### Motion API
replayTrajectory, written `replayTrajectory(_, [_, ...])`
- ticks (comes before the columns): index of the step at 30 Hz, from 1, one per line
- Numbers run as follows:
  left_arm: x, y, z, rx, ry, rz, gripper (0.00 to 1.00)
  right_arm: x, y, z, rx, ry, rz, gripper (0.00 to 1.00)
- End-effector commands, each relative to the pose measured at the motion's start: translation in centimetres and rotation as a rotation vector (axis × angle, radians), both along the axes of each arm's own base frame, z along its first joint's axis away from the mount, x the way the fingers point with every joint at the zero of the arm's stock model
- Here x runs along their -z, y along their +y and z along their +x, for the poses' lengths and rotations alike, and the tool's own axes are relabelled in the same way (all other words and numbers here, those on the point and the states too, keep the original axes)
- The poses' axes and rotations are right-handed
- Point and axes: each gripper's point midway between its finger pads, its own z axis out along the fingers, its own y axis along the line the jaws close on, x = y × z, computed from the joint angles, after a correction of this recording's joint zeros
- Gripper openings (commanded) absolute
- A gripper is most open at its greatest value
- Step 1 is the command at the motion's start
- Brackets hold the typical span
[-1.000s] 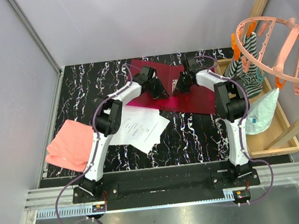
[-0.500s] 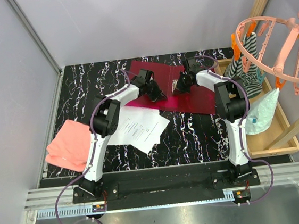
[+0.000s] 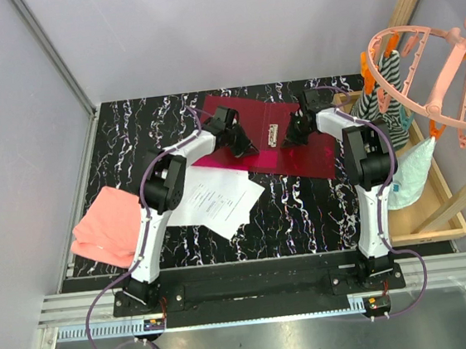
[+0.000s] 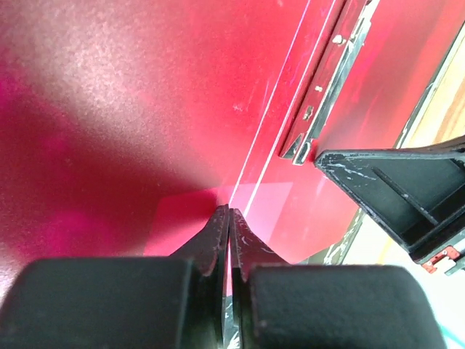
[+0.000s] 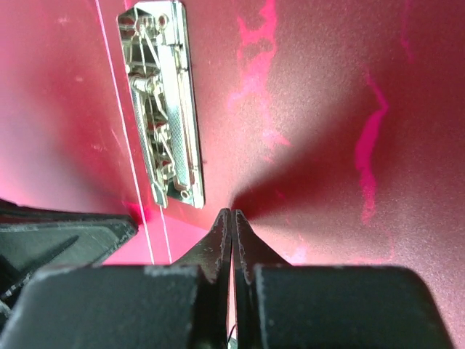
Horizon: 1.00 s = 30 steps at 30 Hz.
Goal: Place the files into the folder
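The dark red folder [image 3: 313, 154] lies open at the back middle of the table, its metal clip [image 3: 274, 133] showing near the spine. My left gripper [image 3: 244, 149] is shut, its tips resting on the left inner panel [image 4: 109, 109]. My right gripper [image 3: 295, 137] is shut, its tips on the right inner panel [image 5: 327, 87] just beside the clip [image 5: 163, 109]. Neither holds anything. The files [image 3: 215, 198], white printed sheets, lie on the table in front of the folder, near the left arm.
A pink folded cloth [image 3: 105, 225] lies at the left edge. A wooden tray [image 3: 438, 218] at the right lies below a hanging pale cloth and striped cloth. An orange hanger rack [image 3: 431, 79] hangs above it.
My right gripper has slid a little to the right across the folder, and the metal clip now shows between the two grippers. The left gripper has hardly moved.
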Motion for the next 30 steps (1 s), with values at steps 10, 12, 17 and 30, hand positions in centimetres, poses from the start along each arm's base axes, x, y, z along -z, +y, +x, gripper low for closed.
replayTrajectory(10, [-1.4,-2.7,0.0,0.144,-0.088,-0.105,0.29,-4.8,3.9,0.4,-0.094,-0.094,0.261,0.25])
replayTrajectory(12, [-0.6,-2.8,-0.1,0.136,-0.064,-0.110,0.25,-5.0,4.1,0.5,-0.090,-0.102,0.278,0.28])
replayTrajectory(17, [1.1,-2.6,-0.6,0.119,-0.011,-0.101,0.20,-4.9,4.9,1.0,-0.110,-0.102,0.327,0.22])
replayTrajectory(30, [1.1,-2.0,-0.6,0.115,-0.013,-0.090,0.17,-3.1,4.7,1.7,-0.099,-0.087,0.307,0.29])
